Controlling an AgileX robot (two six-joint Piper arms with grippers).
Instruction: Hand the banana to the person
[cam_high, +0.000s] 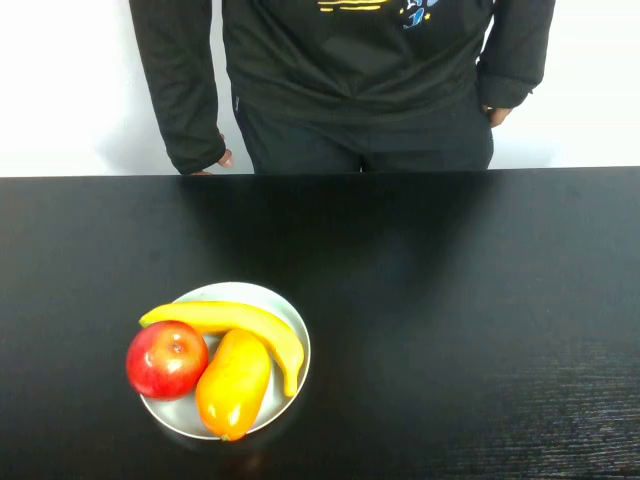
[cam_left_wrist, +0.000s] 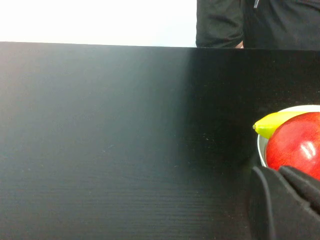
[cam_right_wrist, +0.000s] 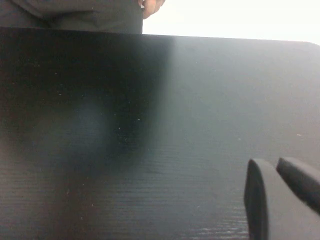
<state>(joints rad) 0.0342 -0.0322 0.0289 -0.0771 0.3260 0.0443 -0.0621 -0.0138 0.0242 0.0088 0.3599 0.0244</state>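
Observation:
The long yellow banana lies on a white plate at the table's near left, curving behind a red apple and an orange-yellow oval fruit. Its tip also shows in the left wrist view. The person in a dark sweatshirt stands behind the far edge of the table, arms hanging down. Neither gripper shows in the high view. My left gripper is shut and empty, well above the table just short of the plate. My right gripper is shut and empty over bare table.
The red apple and the orange-yellow oval fruit share the plate with the banana. The black table spans the whole view. The person's hands hang just behind its far edge.

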